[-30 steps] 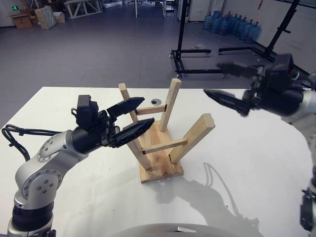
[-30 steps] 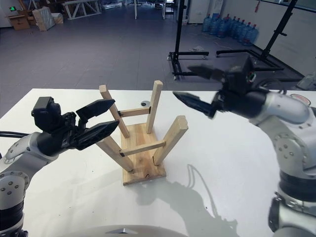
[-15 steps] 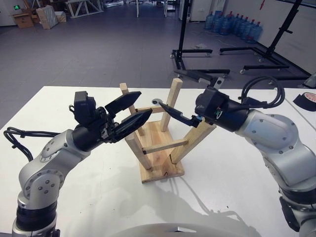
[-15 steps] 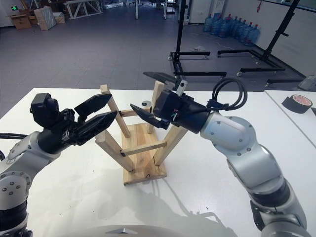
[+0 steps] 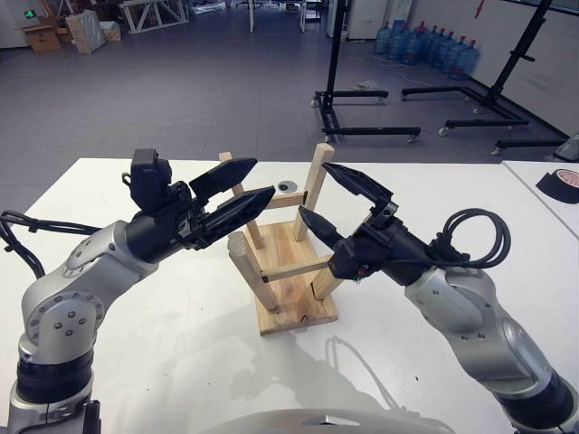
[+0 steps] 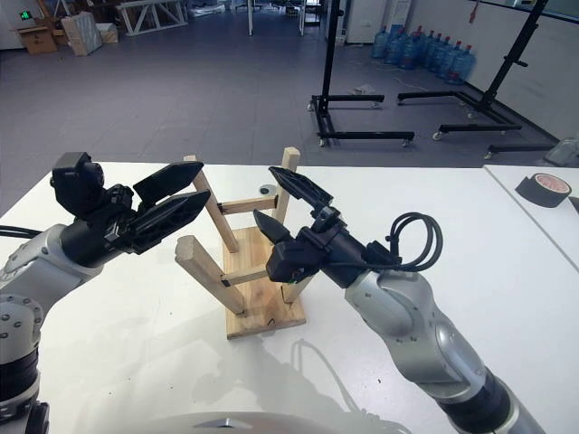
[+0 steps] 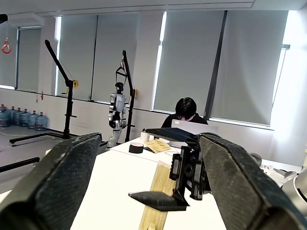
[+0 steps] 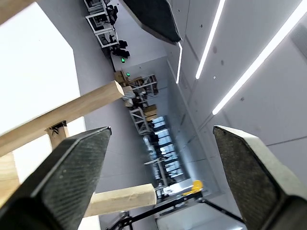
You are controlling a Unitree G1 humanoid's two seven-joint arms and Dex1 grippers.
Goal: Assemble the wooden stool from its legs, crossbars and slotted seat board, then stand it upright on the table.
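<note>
White counter: wooden stool sits inverted about mid-counter, nearer the far edge. Its seat board lies flat on the surface and its legs point up (crossbars seated between leg pairs).

Left end effector hovers on the stool's left side, fingers spread, gripping nothing, tips just beside the far-left leg.

Right end effector is on the stool's right side, fingers spread wide and empty, tips at the far-right leg. Contact with that leg cannot be told.

Roll of tape lies toward the far right edge.

Stool leg partly behind right tool
</note>
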